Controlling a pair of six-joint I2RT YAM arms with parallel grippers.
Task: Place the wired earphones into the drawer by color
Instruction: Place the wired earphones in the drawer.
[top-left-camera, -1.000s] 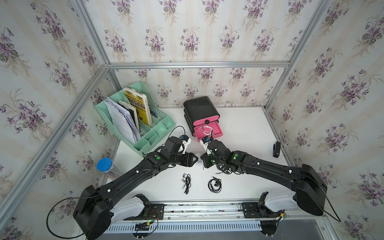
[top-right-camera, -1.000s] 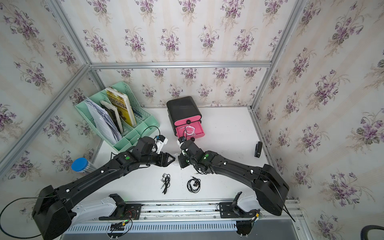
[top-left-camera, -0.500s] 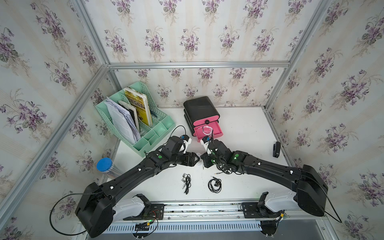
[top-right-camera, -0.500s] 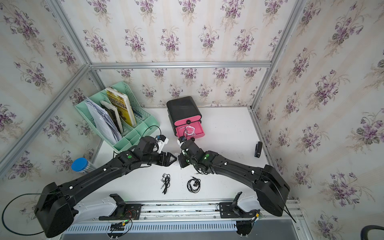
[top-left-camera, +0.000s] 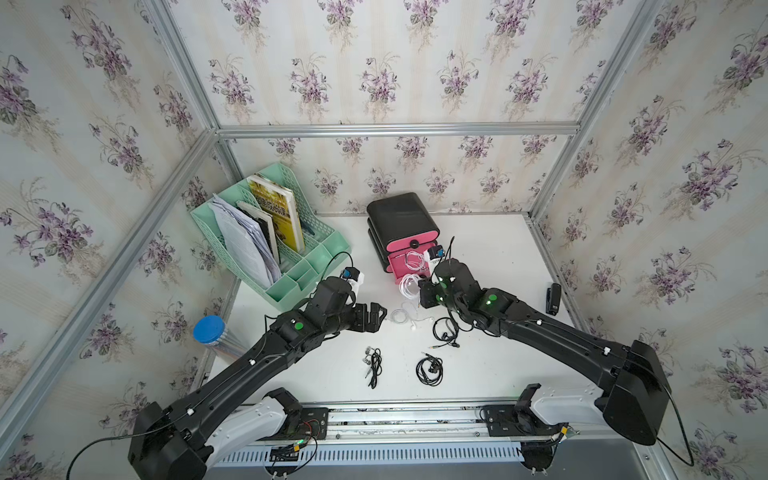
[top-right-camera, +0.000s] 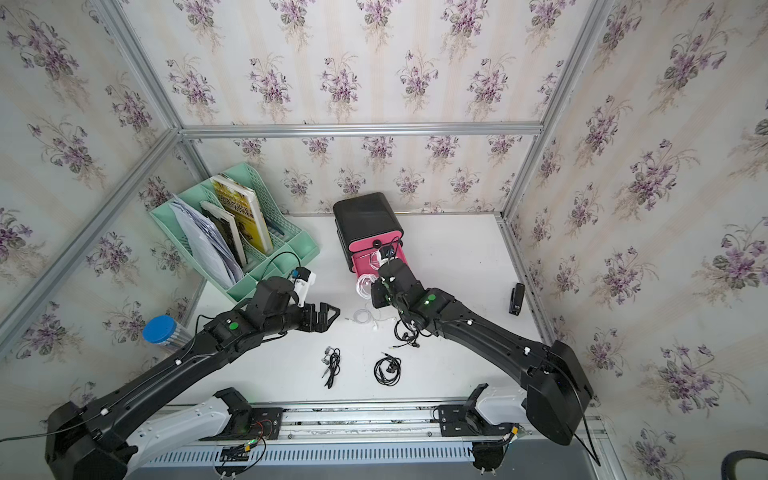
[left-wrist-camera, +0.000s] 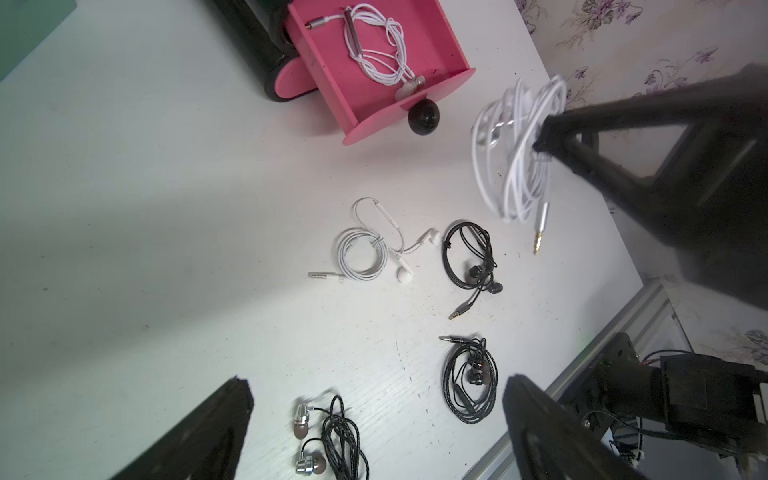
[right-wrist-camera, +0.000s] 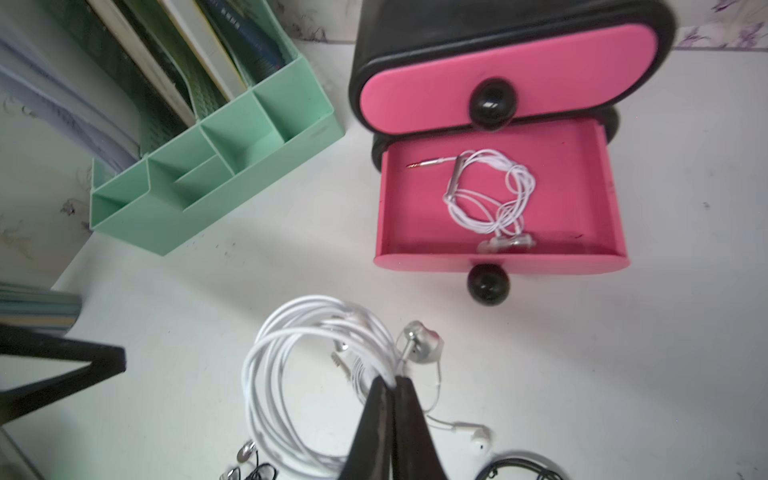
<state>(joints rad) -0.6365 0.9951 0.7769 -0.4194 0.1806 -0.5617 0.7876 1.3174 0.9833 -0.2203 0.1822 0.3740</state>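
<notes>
Over the white counter (top-left-camera: 490, 257) at frame centre, the right fingers (right-wrist-camera: 380, 419) pinch a white earphone coil (top-left-camera: 408, 286) tight, just below the open pink drawer (top-left-camera: 395, 266), while the left fingers (top-left-camera: 377, 311) gape wide and empty.

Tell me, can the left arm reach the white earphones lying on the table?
Probably yes. The left gripper is open, and the white earphones lie just ahead of it with nothing between. The right gripper hangs close by with another white bundle.

Mint desk organizer (top-left-camera: 328, 247) holding books (top-left-camera: 276, 210) and papers (top-left-camera: 243, 241), blue-lidded container (top-left-camera: 209, 330), small black object (top-left-camera: 553, 298), floral wallpaper (top-left-camera: 374, 79)
</notes>
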